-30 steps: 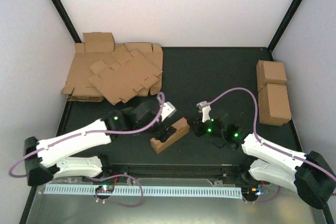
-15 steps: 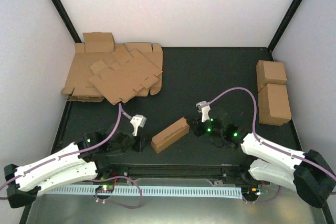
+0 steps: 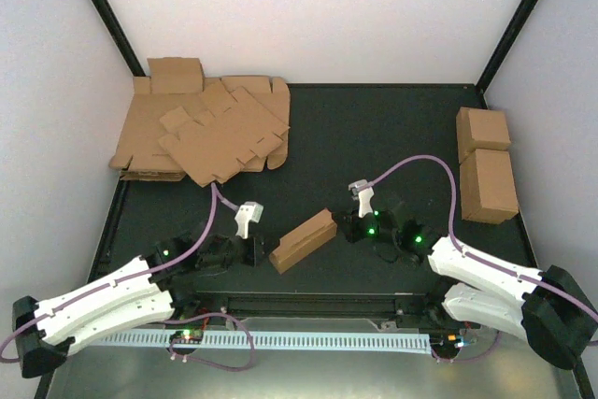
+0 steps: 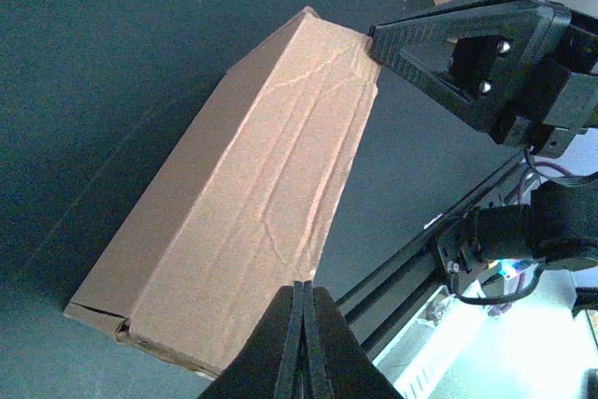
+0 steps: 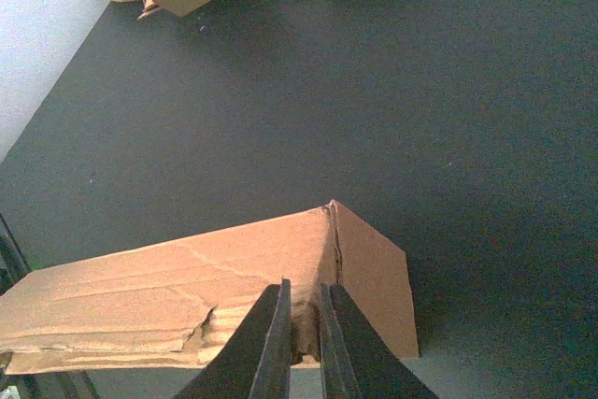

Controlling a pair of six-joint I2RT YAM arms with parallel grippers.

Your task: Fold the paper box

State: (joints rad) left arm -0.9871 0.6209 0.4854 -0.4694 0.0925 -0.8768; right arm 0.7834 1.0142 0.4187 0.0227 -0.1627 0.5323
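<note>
Right pincer [image 5: 305, 298] nips the end of the paper box [image 5: 140, 301]; my left pincer [image 4: 302, 294], closed and empty, hangs beside it; folding isn't done yet; next, push the box's left end gently with the closed left pincer while the right keeps hold.

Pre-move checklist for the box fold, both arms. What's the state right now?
1. Right gripper grip on the brown cardboard paper box: ok, it looks pinched on the wall at the box's far-right end.
2. Left gripper free: ok, shut, holding nothing, pointed at the box's long side near its near-left end.
3. Left gripper contact with the box: cannot tell.
4. Near-left end flap closed: cannot tell; a thin seam gap shows at that corner.
5. Working room: ok, the heap of flat cardboard sheets and the two cardboard cuboids lie apart from the box.
</note>
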